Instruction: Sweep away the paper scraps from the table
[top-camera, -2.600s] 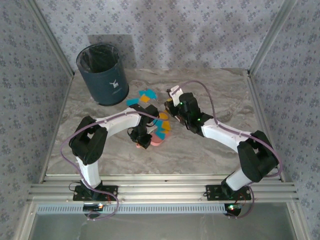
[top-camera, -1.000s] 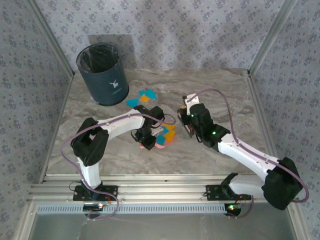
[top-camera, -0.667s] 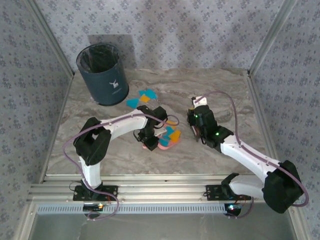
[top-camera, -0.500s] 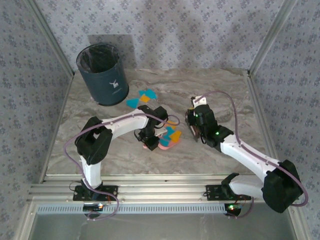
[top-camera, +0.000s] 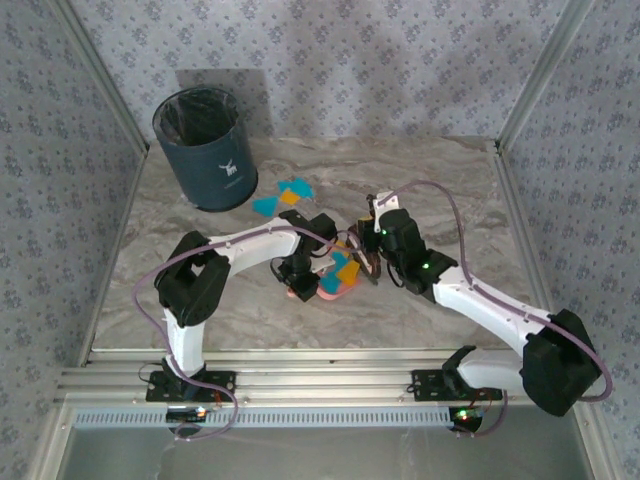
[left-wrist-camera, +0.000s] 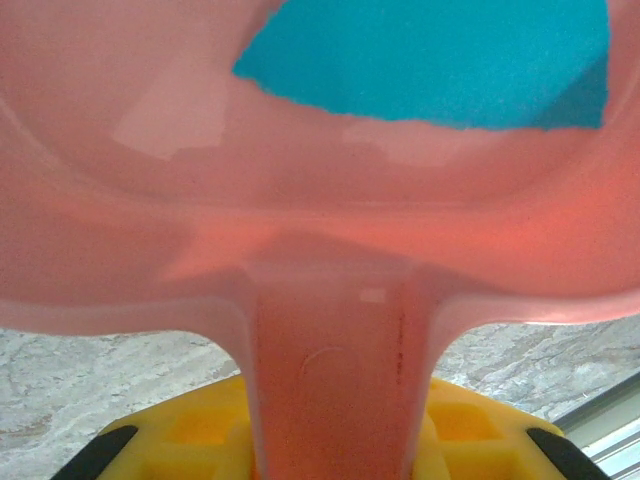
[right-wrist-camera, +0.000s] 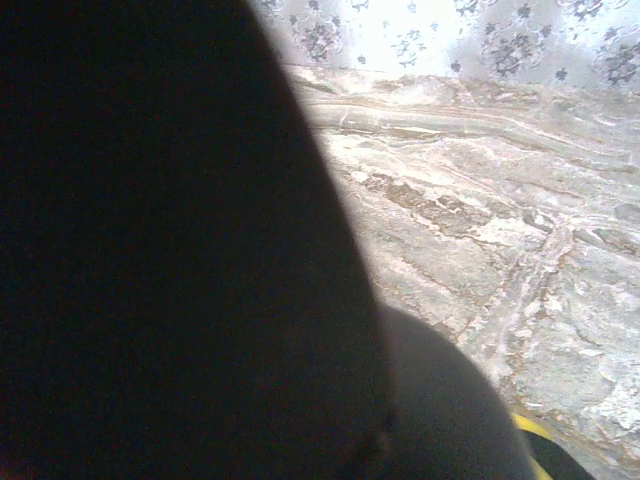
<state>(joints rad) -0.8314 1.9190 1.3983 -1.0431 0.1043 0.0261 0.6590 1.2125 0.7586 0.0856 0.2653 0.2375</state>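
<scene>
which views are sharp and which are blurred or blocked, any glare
Top external: sharp and evenly lit, the bin throwing a soft shadow behind it. Left wrist: the pink dustpan is too close, soft-edged, with pale glare patches near a teal scrap. Right wrist: a dark blurred shape blocks the left half; the table beyond is bright.

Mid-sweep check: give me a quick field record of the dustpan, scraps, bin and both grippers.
dustpan: pink, between the two grippers, teal and orange pieces inside
left gripper: shut on the dustpan handle
right gripper: at the dustpan's right side, dark object at its tip; open or shut unclear
paper scraps: small cluster on the table, near the bin
bin: upright, far-left corner, black liner
</scene>
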